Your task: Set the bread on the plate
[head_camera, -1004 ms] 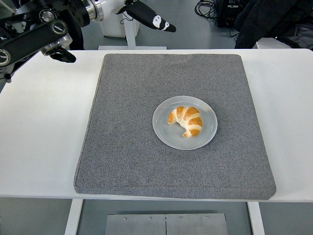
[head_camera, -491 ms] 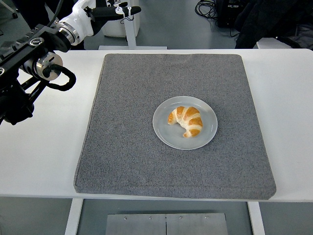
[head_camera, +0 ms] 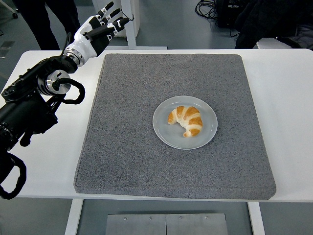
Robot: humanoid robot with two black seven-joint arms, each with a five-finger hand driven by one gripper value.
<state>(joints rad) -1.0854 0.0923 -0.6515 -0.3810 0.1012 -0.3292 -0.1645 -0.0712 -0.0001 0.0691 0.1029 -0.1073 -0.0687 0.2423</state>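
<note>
A golden croissant with pale stripes lies on a round grey plate in the middle of a grey mat. My left hand is at the far left of the table, above the mat's back-left corner, fingers spread and empty. It is well away from the plate. My right arm is out of view.
The mat covers most of the white table. My black left arm stretches along the table's left side. A person's dark legs stand behind the table at top left. Cables and dark equipment lie on the floor at the back.
My left arm has swung down and forward along the table's left side. The hand has come down into view at the mat's back-left corner. The croissant and plate have not moved.
</note>
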